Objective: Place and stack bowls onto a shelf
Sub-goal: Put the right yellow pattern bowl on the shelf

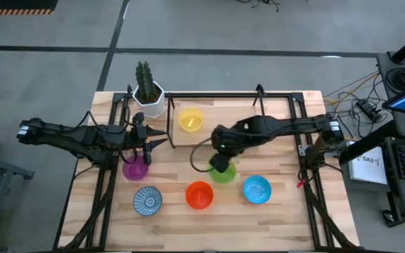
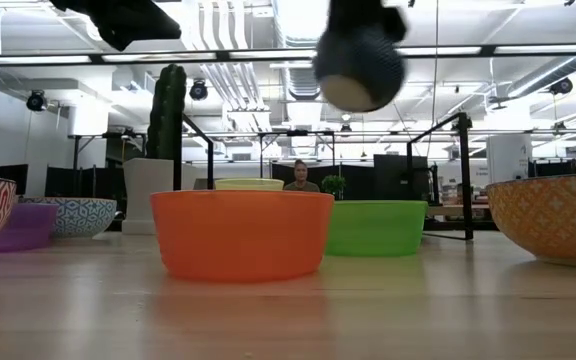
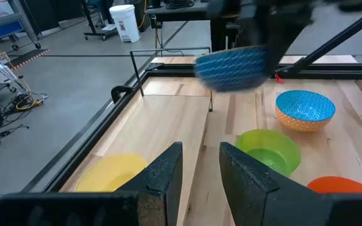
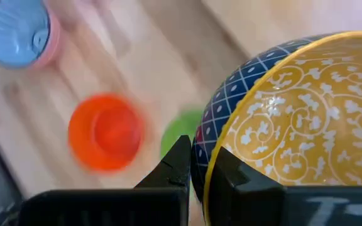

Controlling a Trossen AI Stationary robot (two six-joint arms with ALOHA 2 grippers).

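Right wrist view: right end effector (image 4: 200,172) pinches the patterned glazed bowl's (image 4: 294,113) rim.

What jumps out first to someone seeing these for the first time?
The right claw is shut on the rim of a dark blue bowl with a yellow patterned inside, held in the air above the green bowl near the table's middle. Below it sit bright bowls: orange, blue, purple. The left claw hangs over the purple one, with a yellow bowl and a cactus at the far edge.
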